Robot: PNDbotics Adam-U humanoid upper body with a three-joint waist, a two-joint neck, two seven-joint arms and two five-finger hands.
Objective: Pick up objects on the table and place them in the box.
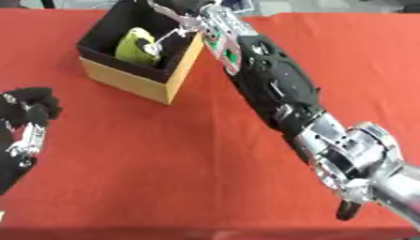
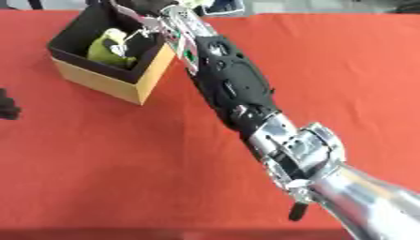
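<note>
Right robot hand (image 1: 176, 18) over box (image 1: 131, 79) rim | green object (image 1: 135, 47) inside

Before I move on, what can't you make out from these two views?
- Right hand: over the box; whether its fingers grip the yellow-green object is too blurred to tell.
- Box floor: hidden by its near walls and the object.
- Left hand: cut off by the left edge, nearly gone in the right eye view.
</note>
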